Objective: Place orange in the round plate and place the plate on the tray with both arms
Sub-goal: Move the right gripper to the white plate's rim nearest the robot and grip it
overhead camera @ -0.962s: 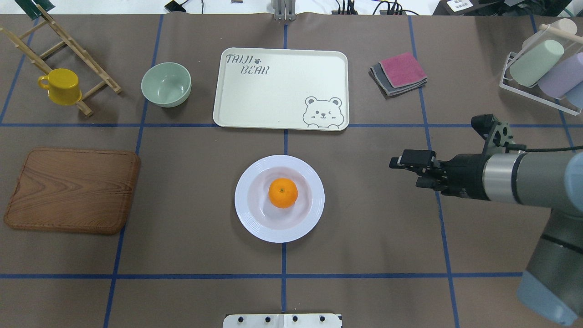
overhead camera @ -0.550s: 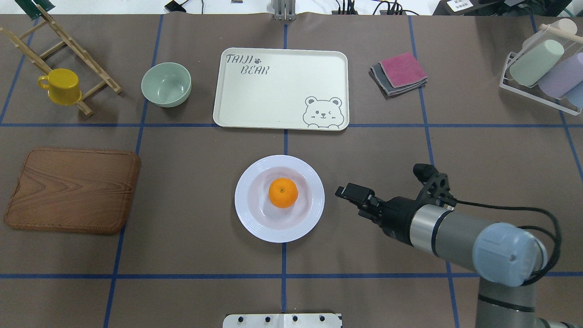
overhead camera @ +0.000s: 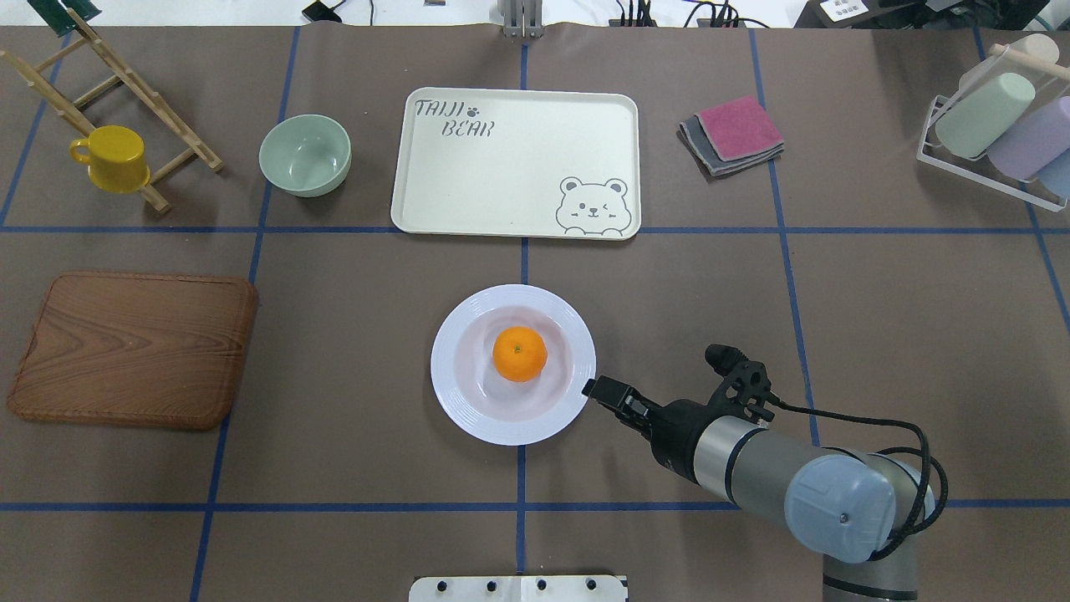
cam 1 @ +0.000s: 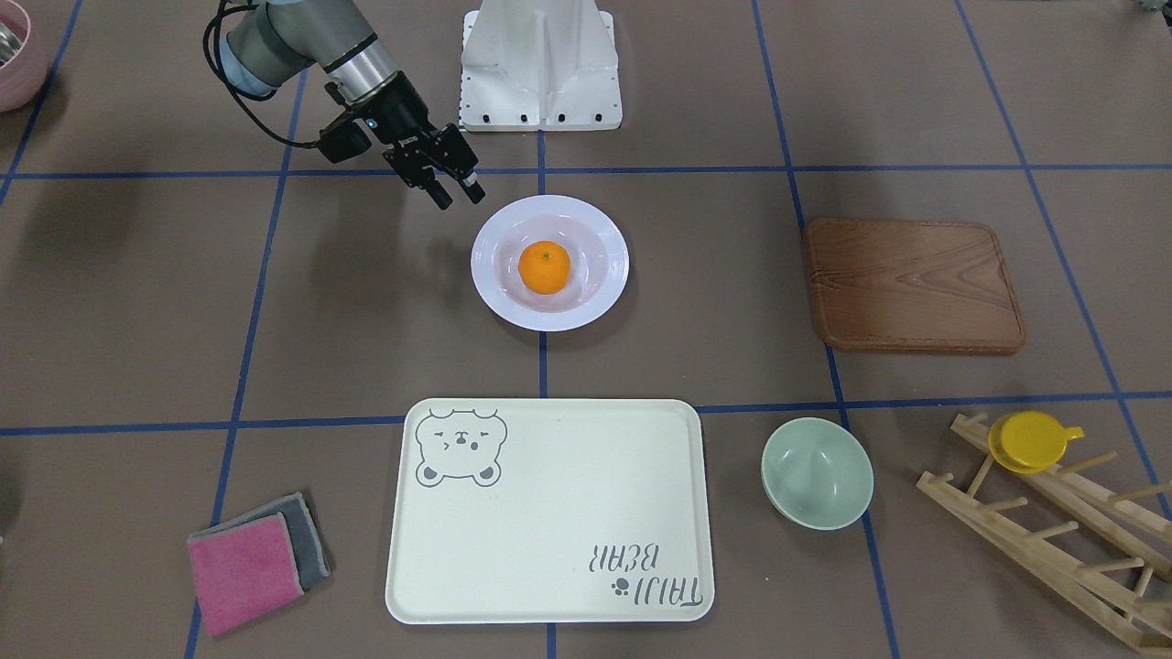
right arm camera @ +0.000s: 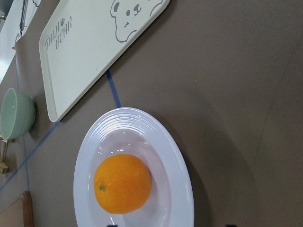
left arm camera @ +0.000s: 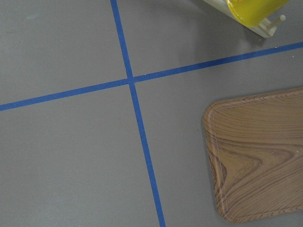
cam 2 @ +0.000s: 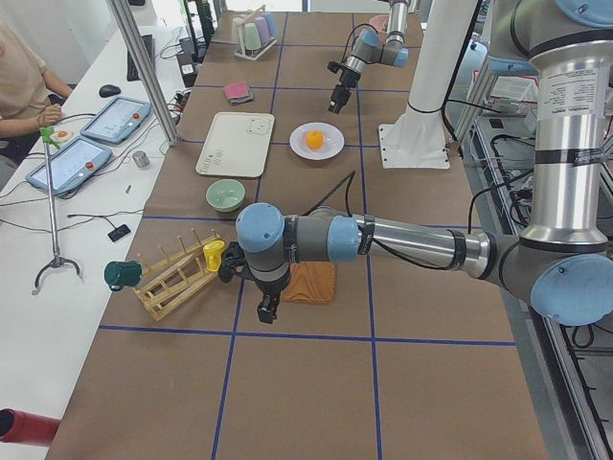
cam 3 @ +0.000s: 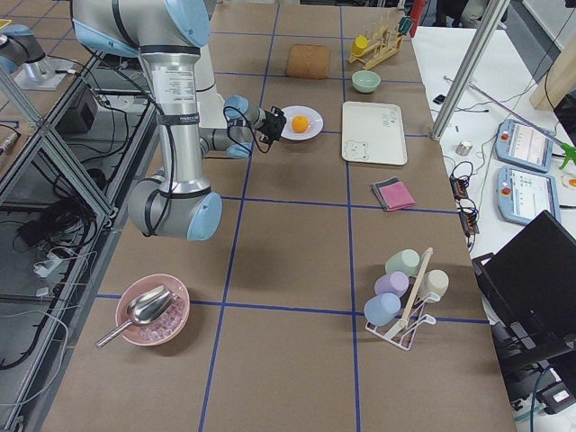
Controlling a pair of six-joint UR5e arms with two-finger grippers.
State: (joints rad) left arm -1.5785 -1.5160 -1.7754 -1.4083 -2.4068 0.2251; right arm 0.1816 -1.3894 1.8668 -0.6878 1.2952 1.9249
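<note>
The orange (overhead camera: 519, 354) (cam 1: 544, 267) (right arm camera: 122, 183) lies in the middle of the white round plate (overhead camera: 447, 368) (cam 1: 485, 265) (right arm camera: 128, 116) at the table's centre. The cream bear tray (overhead camera: 501, 167) (cam 1: 549, 513) (right arm camera: 85, 52) lies bare beyond the plate. My right gripper (overhead camera: 598, 389) (cam 1: 453, 192) is open, low beside the plate's right rim, holding nothing. My left gripper (cam 2: 263, 309) shows only in the exterior left view, hanging near the wooden board; I cannot tell whether it is open or shut.
A green bowl (overhead camera: 304, 155) stands left of the tray and folded cloths (overhead camera: 731, 134) lie right of it. The wooden board (overhead camera: 134, 347) and a rack with a yellow cup (overhead camera: 113, 159) are at left. A cup rack (overhead camera: 995, 125) stands far right.
My right arm has swung in from the table's right side, bringing its gripper up to the plate's right rim. Orange and plate have stayed put.
</note>
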